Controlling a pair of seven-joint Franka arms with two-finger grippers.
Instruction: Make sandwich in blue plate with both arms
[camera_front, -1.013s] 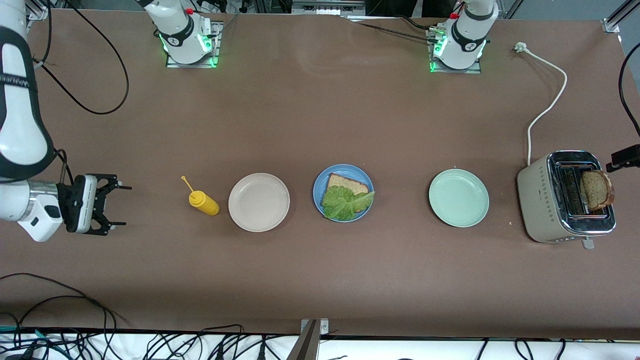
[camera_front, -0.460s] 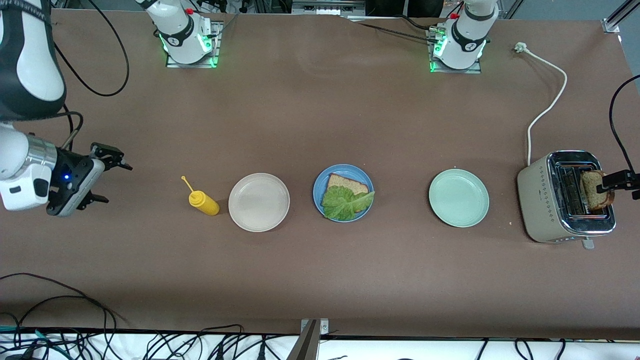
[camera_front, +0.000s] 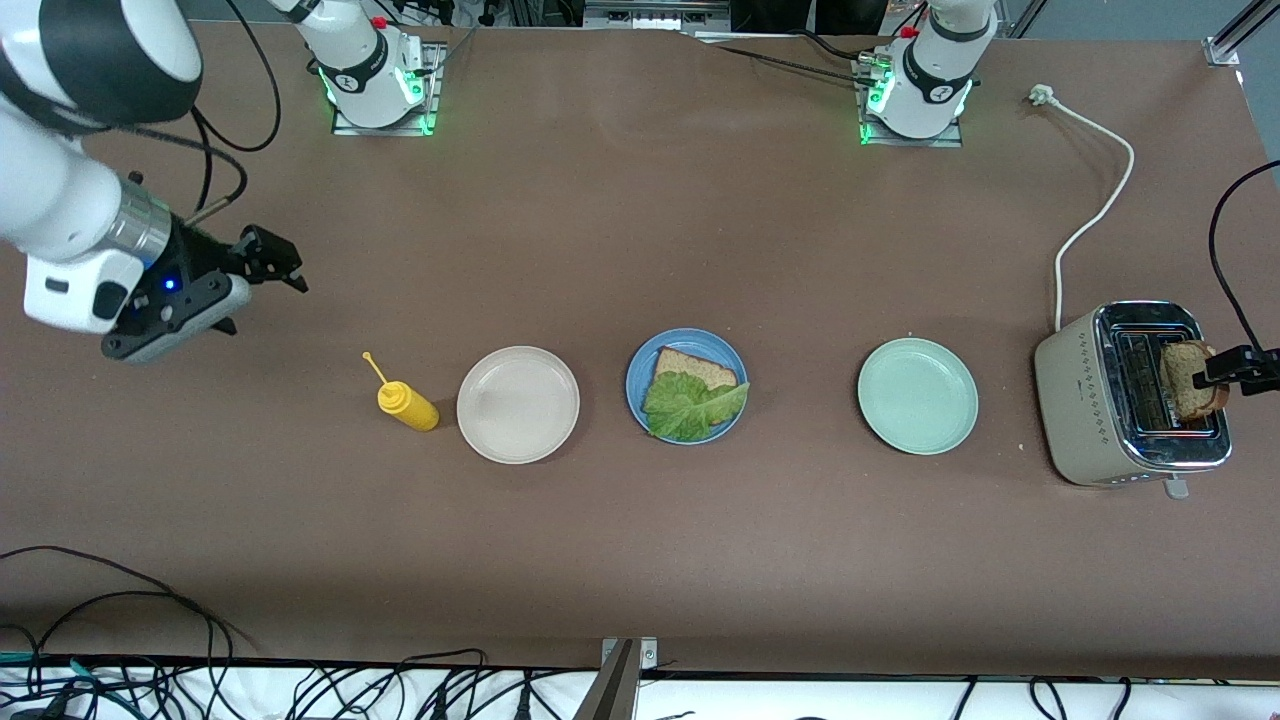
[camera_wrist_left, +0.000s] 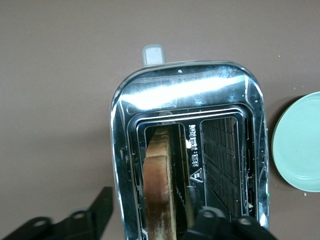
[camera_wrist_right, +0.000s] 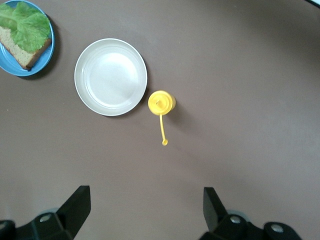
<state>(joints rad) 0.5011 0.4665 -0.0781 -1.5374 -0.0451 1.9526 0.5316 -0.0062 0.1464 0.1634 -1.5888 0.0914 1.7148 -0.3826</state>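
My left fingers (camera_front: 1222, 372) straddle the coarse brown bread slice (camera_front: 1185, 380) upright in the chrome-topped beige toaster (camera_front: 1090, 400), grip uncertain; my right fingers (camera_wrist_right: 145, 207) hang spread over the bare brown bench (camera_front: 640, 560).

A yellow squeeze bottle (camera_front: 407, 404) stands toward the right arm's end of the desk (camera_front: 640, 540), just beside a beige plate (camera_front: 517, 404). A mint green plate (camera_front: 917, 396) lies near a chrome-topped toaster (camera_front: 1130, 395) by the left arm's edge, its white cord (camera_front: 1095, 215) trailing toward the desk's corner.
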